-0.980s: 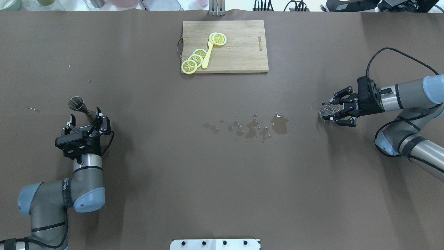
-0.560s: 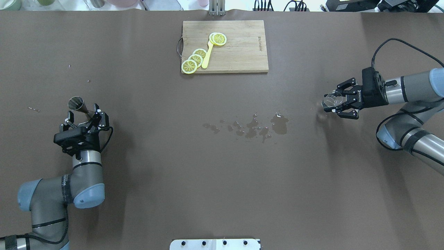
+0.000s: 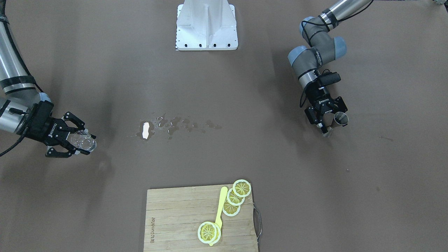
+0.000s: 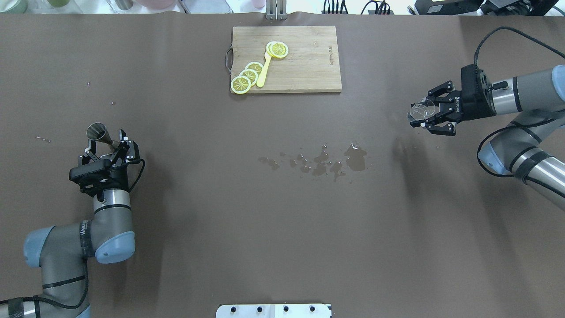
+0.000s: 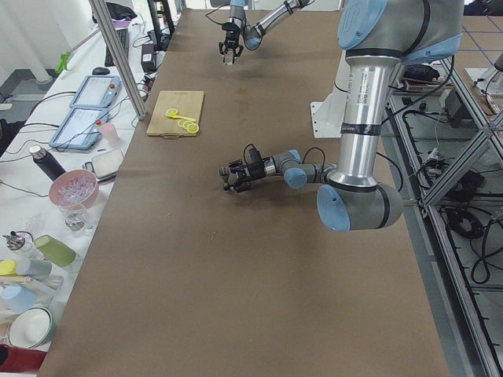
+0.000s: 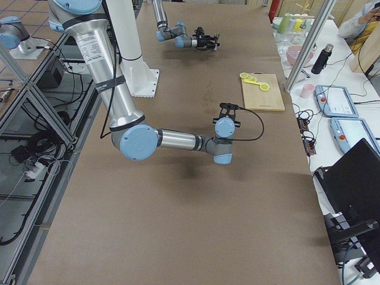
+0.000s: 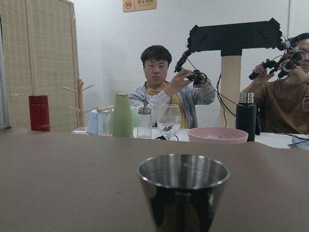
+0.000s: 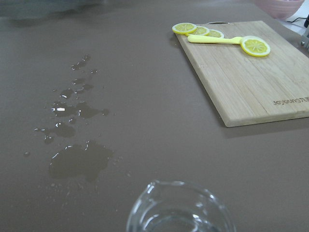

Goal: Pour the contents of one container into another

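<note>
the pour had not begun, as far as could be judged; both containers were far apart at opposite ends of the table (image 4: 220, 212).

the right gripper (image 4: 424, 115) pinched the glass (image 4: 418, 110) from both sides and held it clear of the table, its shadow falling on the paper below and apart from it. the right wrist view showed the glass rim with a small spout, upright or close to it. whether it held any liquid could not be told.

the left gripper (image 4: 107, 145) stood with its jaws spread around the lower part of the cup (image 4: 97, 131), a steel cone with its mouth up. the fingers did not seem pressed on it, and the cup looked to be resting on the table. the left wrist view showed it upright and centred just ahead of the camera; its inside could not be seen.

a spill (image 4: 326, 161) of wet patches lay mid-table between the two arms, touching neither container. the board (image 4: 309, 66) with lemon slices (image 4: 247, 77) sat at the far edge, out of the way.

what was left looked like nearly everything: grip the cup or leave it standing, carry one container across the table to the other, line the spout over the open mouth, tilt, and set it back down.
</note>
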### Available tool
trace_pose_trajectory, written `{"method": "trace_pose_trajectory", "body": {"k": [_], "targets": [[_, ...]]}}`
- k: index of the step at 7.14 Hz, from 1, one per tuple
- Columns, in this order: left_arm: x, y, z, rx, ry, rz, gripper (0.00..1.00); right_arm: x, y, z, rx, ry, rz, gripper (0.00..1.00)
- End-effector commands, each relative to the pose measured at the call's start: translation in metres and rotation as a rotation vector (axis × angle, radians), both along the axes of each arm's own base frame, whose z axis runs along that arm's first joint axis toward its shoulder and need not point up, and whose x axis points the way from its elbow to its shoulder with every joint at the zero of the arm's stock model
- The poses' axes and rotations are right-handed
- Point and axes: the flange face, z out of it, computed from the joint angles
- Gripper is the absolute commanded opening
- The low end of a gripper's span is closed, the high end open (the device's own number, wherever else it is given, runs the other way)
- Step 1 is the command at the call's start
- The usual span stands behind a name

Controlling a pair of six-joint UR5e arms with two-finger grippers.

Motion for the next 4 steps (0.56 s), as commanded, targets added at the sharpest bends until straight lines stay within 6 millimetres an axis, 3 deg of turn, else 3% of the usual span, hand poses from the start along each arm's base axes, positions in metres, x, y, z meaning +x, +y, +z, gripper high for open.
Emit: {"method": "trace_pose_trajectory", "body": {"k": [1,2,4], "targets": [[-0.006,-0.007,0.000,0.009,-0.009,-0.019,0.69,0.011,-0.009,-0.024,0.012,-0.008,0.023,0.00],[-0.007,-0.008,0.000,0.011,-0.012,-0.022,0.62,0.010,-0.010,-0.032,0.008,-0.005,0.023,0.00],[-0.006,-0.008,0.003,0.008,-0.015,-0.022,0.59,0.009,-0.013,-0.067,0.010,0.000,0.023,0.00]]}}
